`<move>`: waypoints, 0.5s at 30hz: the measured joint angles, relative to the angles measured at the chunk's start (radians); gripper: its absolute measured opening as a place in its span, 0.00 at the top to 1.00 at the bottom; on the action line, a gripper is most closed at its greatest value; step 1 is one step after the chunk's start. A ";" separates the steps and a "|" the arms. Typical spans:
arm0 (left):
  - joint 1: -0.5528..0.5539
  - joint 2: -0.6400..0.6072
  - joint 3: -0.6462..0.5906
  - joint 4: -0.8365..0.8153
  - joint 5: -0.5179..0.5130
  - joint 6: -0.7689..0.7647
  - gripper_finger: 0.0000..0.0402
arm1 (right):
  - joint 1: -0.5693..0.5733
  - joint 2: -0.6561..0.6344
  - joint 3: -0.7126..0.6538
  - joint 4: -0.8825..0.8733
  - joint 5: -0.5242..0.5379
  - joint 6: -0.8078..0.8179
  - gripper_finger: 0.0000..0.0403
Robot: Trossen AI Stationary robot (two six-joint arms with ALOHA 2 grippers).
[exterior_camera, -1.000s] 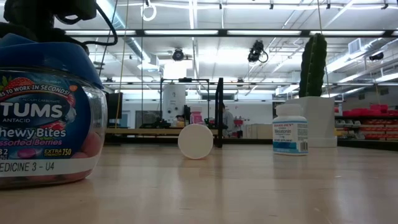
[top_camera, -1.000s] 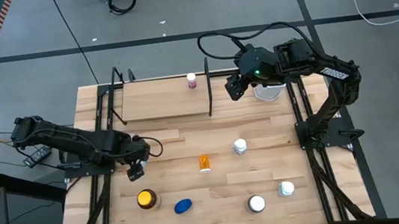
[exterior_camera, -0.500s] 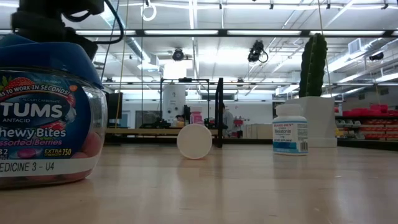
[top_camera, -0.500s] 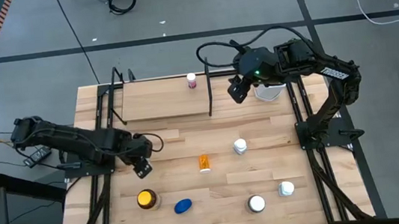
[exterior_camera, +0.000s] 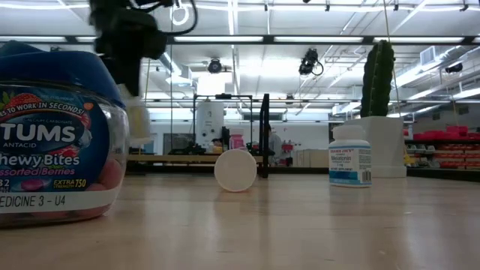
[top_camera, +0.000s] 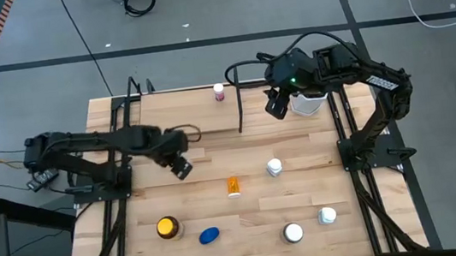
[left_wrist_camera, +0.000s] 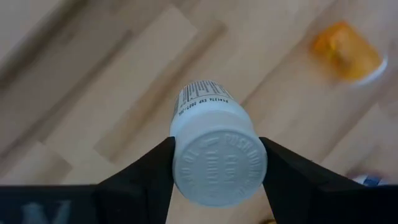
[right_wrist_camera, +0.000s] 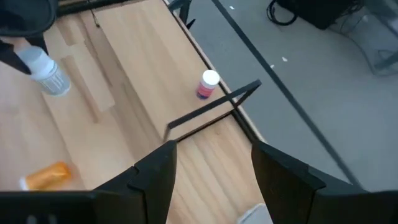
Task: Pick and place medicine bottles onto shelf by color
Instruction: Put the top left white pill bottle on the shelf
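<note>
My left gripper (top_camera: 179, 166) is shut on a white-capped white medicine bottle (left_wrist_camera: 208, 102) and hovers above the table just near of the shelf (top_camera: 183, 114), a light-wood panel between black rods. The low view shows the bottle (exterior_camera: 137, 120) below this gripper (exterior_camera: 131, 52). My right gripper (top_camera: 275, 105) is open and empty, hovering off the shelf's right end by the cactus pot (top_camera: 304, 102). A small pink bottle (top_camera: 219, 93) stands on the shelf's far edge. The orange bottle (top_camera: 233, 185) lies on its side on the table. My left gripper pinches the white bottle by its cap (left_wrist_camera: 217, 163), one finger (left_wrist_camera: 149, 171) on each side. The fingers come from above, slanting toward the table's right. The bottle is lifted clear and hangs below the fingers, its label end (left_wrist_camera: 202, 93) pointing down at the table.
On the table stand a white bottle (top_camera: 275, 167), an amber yellow-lidded one (top_camera: 167, 228), a blue one (top_camera: 209, 234) and two more white-capped ones (top_camera: 293, 233) (top_camera: 327, 216). Black frame rods (top_camera: 238, 101) rise at the shelf's ends. Bare wood lies between the shelf and these bottles.
My left gripper has risen from the table's left side and swung toward the right and far edge, toward the shelf, carrying the white bottle, now lifted clear. My right gripper has turned in place beside the cactus pot.
</note>
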 joint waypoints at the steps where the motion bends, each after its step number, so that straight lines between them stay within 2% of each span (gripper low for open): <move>1: 0.014 0.025 0.030 0.002 0.000 0.022 0.47 | -0.011 0.000 0.000 0.000 0.000 -0.021 0.47; 11: 0.109 0.281 0.367 -0.064 -0.001 0.215 0.49 | -0.133 -0.040 0.000 0.013 -0.010 -0.107 0.47; 15: 0.147 0.368 0.492 -0.098 -0.003 0.329 0.45 | -0.191 -0.069 0.000 0.056 -0.026 -0.123 0.47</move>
